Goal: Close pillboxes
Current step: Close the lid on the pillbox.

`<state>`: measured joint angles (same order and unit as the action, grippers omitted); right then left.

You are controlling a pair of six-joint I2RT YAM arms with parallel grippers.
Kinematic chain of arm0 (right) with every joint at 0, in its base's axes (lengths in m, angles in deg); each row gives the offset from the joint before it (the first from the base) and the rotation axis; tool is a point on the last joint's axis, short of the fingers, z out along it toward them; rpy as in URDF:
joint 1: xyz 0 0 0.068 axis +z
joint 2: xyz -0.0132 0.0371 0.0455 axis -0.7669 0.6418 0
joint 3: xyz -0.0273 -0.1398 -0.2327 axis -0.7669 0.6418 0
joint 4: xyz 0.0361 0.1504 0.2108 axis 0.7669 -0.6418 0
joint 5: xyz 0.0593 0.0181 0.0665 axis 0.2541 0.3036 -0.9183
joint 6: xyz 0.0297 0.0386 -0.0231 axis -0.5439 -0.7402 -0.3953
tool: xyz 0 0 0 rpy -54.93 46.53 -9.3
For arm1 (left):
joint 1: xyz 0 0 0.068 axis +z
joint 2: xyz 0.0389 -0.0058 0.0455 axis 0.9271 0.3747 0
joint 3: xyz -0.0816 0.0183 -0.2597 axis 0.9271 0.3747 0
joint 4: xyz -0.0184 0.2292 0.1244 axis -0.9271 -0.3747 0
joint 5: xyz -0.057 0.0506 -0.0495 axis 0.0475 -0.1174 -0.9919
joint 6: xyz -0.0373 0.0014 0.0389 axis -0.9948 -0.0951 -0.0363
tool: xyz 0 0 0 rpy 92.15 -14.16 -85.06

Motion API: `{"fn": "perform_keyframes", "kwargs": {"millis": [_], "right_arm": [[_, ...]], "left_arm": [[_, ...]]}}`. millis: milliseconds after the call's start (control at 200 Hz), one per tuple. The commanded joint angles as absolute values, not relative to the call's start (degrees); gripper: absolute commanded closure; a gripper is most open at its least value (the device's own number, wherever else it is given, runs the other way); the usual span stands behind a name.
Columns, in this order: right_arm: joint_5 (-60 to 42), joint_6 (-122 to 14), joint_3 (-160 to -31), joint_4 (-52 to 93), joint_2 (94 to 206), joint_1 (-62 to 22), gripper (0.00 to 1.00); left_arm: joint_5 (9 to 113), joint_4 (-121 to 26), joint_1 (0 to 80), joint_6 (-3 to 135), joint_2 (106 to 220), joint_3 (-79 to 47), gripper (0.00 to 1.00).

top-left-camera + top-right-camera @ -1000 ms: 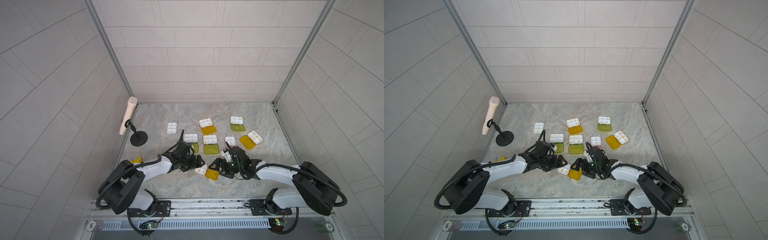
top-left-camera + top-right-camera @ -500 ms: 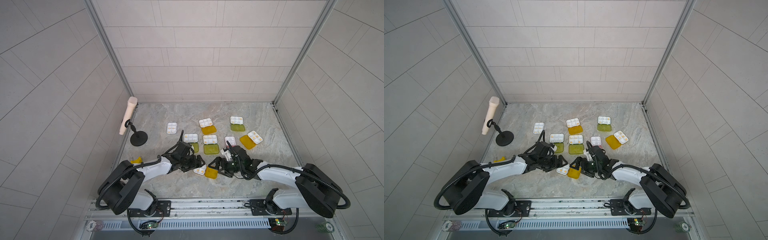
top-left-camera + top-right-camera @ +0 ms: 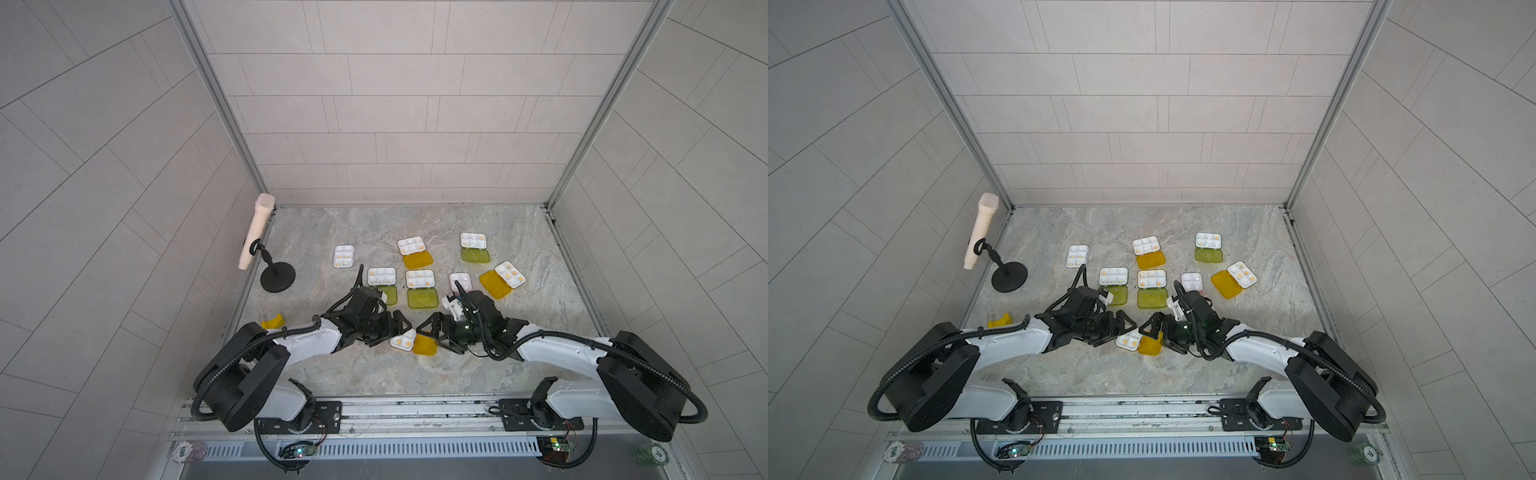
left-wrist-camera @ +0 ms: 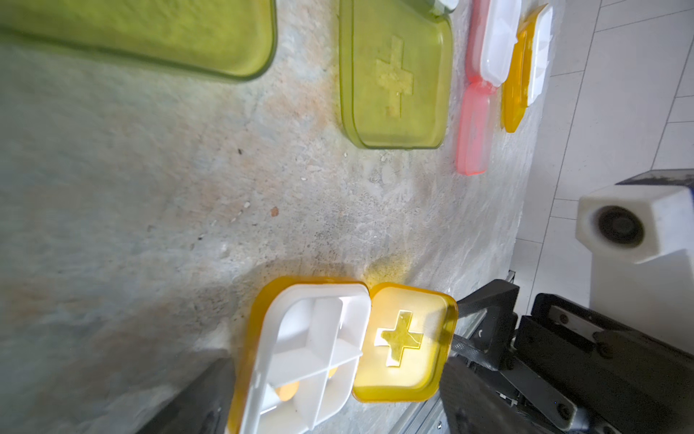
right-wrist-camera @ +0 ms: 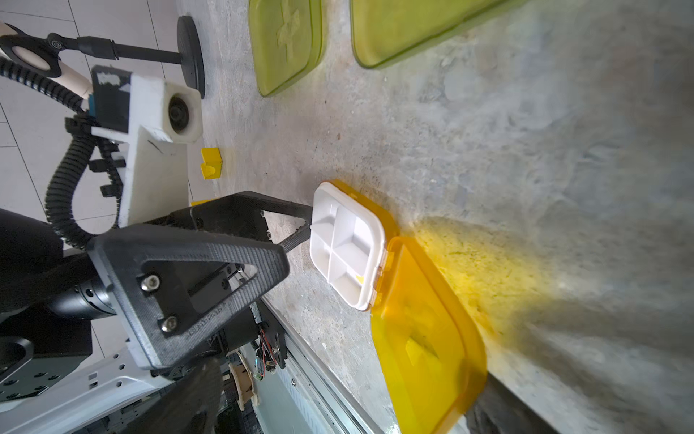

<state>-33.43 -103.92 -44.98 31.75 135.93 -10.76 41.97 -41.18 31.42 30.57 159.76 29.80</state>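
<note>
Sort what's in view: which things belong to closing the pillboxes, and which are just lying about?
Job: the near orange-lidded pillbox; two more orange-lidded pillboxes; three green-lidded pillboxes; the pink-lidded pillbox; the clear-lidded pillbox.
Lying about: the microphone on its stand; the small yellow piece; the poker chips at the front.

Both top views look steeply down from high above onto the whole marble floor [image 3: 332, 374]. My wrist cameras [image 5: 176, 112] sit low and close, facing each other across one shared orange pillbox [image 4: 311, 357].
</note>
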Motion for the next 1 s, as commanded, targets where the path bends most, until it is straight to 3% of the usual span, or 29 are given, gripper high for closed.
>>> {"fn": "perform_keyframes", "kwargs": {"millis": [0, 340, 701, 996], "right_arm": [[-33.7, -103.6, -47.5, 30.8, 136.2, -10.9, 0.00], [-33.8, -102.1, -50.2, 27.8, 136.6, -10.8, 0.00], [-34.3, -100.4, -54.0, 26.7, 140.3, -9.8, 0.00], [-34.4, -98.8, -60.9, 24.5, 144.7, -8.0, 0.00]], "left_arm": [[41.0, -38.7, 30.9, 27.7, 160.9, 31.2, 0.10], [46.4, -45.4, 31.5, 28.8, 156.7, 30.1, 0.10], [60.5, -58.2, 34.4, 29.3, 142.6, 28.8, 0.10], [62.1, -62.1, 36.2, 31.2, 138.8, 28.0, 0.09]]}}
